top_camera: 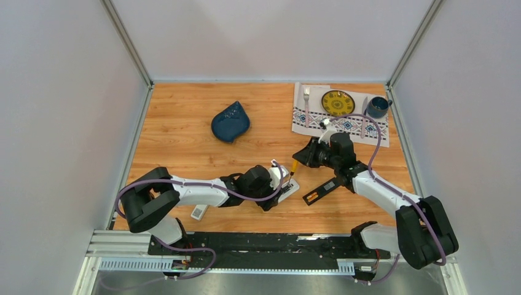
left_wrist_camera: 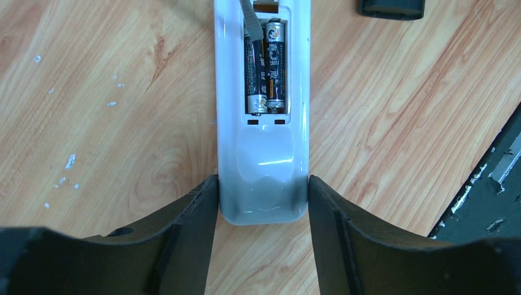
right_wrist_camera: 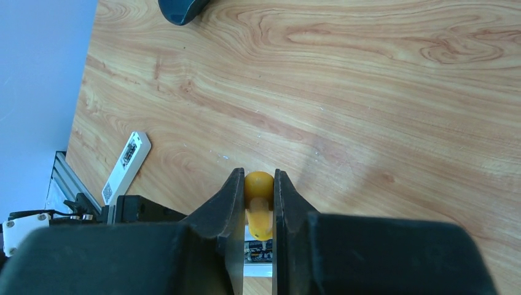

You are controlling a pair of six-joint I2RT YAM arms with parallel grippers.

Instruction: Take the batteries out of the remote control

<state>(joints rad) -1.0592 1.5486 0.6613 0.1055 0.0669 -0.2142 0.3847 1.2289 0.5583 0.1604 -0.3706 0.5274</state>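
Note:
A white remote control (left_wrist_camera: 263,153) lies back-up on the wooden table with its battery bay open. Two dark batteries (left_wrist_camera: 267,67) with gold ends lie side by side in the bay. My left gripper (left_wrist_camera: 263,187) is closing on the remote's near end, one finger against each side; it also shows in the top view (top_camera: 284,187). My right gripper (right_wrist_camera: 258,177) is shut on the orange-handled screwdriver (right_wrist_camera: 258,203), held above the remote (top_camera: 289,192). The screwdriver's grey tip (left_wrist_camera: 250,24) reaches into the top of the bay over the left battery. The batteries (right_wrist_camera: 258,249) show faintly below the handle.
A white strip with a QR label (top_camera: 198,212) lies near the left arm. A long black flat piece (top_camera: 322,189) lies right of the remote. A blue leaf-shaped dish (top_camera: 230,121) sits mid-table. A placemat (top_camera: 307,117) with plate, fork and mug (top_camera: 377,107) is at the far right.

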